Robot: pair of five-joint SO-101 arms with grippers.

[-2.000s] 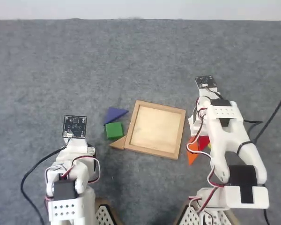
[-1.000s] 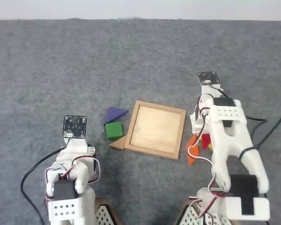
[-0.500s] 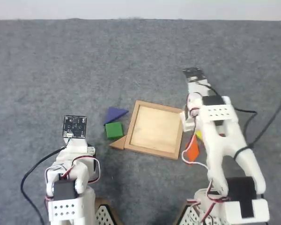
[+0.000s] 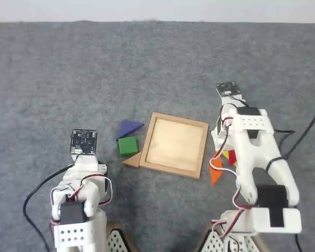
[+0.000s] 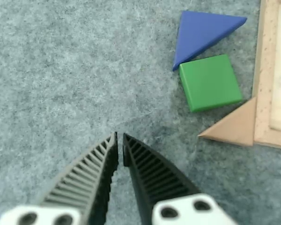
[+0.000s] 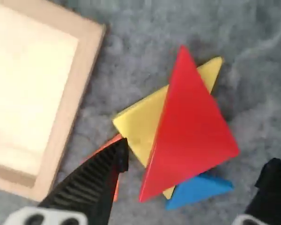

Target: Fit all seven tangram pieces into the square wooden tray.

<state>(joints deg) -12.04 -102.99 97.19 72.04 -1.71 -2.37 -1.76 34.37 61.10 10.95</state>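
Observation:
The square wooden tray [image 4: 151,143] lies mid-table with nothing in it. Left of it sit a blue triangle [image 4: 128,127], a green square [image 4: 127,146] and a tan triangle [image 4: 133,159] that touches the tray's rim. My left gripper [image 5: 120,137] is shut and holds nothing, low over the carpet, short of the green square [image 5: 210,82] and tan triangle [image 5: 234,125]. Right of the tray is a pile: a red triangle [image 6: 187,126] on a yellow piece [image 6: 143,126], a blue piece [image 6: 199,187] and an orange piece [image 4: 216,172]. My right gripper [image 6: 196,154] is open, straddling the red triangle.
Grey carpet covers the table. The right arm [image 4: 249,128] hangs over the pile beside the tray's right rim [image 6: 79,93]. The left arm [image 4: 81,178] stands at the front left. Cables trail near the front corners.
The right arm swung left toward the tray's right edge, then came back right over the pile. The orange piece shifted slightly. The left arm has not moved.

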